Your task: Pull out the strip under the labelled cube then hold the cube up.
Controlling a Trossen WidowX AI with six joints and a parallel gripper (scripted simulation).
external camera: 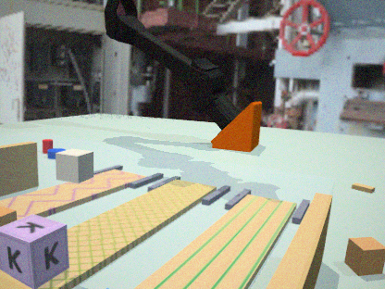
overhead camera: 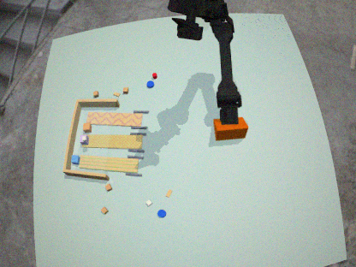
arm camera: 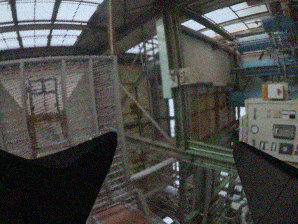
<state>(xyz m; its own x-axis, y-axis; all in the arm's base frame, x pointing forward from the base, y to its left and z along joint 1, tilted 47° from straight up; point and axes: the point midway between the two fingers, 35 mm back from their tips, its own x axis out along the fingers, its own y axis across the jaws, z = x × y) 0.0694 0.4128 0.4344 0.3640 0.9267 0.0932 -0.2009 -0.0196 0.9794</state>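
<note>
The purple cube marked K (overhead camera: 84,141) (external camera: 32,250) sits at the wall-side end of the middle strip, which is cross-hatched (overhead camera: 113,141) (external camera: 125,222). A zigzag strip (overhead camera: 115,119) (external camera: 106,185) and a green-lined strip (overhead camera: 109,163) (external camera: 222,241) lie either side. An orange cube (overhead camera: 87,127) (external camera: 6,215) is by the zigzag strip's end; a blue cube (overhead camera: 75,159) is by the lined strip's end. My gripper (arm camera: 178,144) is open and empty, raised high and far from the strips; its fingers are hard to make out in the top view and out of view in the exterior view.
A wooden wall (overhead camera: 72,137) (external camera: 305,232) encloses the strips on three sides. Slate bars (overhead camera: 136,151) (external camera: 216,194) flank their outer ends. A whitish cube (external camera: 74,166) shows over the zigzag strip; its support is unclear. Blue discs (overhead camera: 150,84) (overhead camera: 162,213) and small blocks lie outside. An orange wedge (overhead camera: 231,129) (external camera: 245,131) is at the arm's base.
</note>
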